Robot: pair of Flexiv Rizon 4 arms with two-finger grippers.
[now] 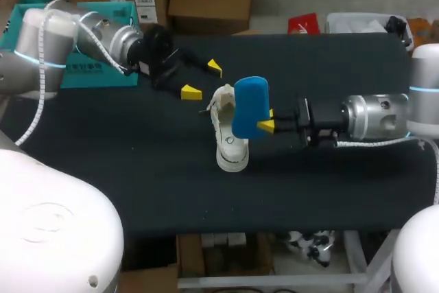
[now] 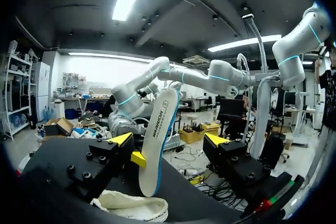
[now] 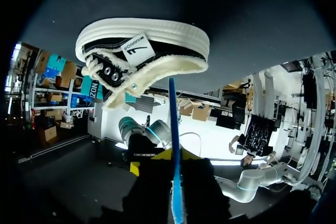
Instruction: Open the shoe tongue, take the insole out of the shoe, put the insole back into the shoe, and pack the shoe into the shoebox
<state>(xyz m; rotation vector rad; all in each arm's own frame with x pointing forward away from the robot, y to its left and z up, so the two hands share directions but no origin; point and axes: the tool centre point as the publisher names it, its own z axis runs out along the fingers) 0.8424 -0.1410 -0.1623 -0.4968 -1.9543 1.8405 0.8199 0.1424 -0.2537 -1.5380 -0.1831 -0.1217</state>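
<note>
Right gripper (image 1: 269,119) clamped on the blue insole (image 1: 250,106), which hides part of the shoe (image 1: 230,145) mid-table (image 1: 137,169). Left gripper (image 1: 202,79) jaws apart, empty. Right fingertips mostly obscured.

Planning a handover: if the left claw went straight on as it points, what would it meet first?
Probably the insole held in the right claw, just above the shoe; depth is unclear.

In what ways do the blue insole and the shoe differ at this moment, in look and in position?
The insole is blue on one face, white with print on the other, and thin; the shoe is cream with black, and bulky. The insole is held up, gripped by the right gripper; the shoe rests on the table, and no gripper holds it. Both are near the table's middle, close together.
</note>
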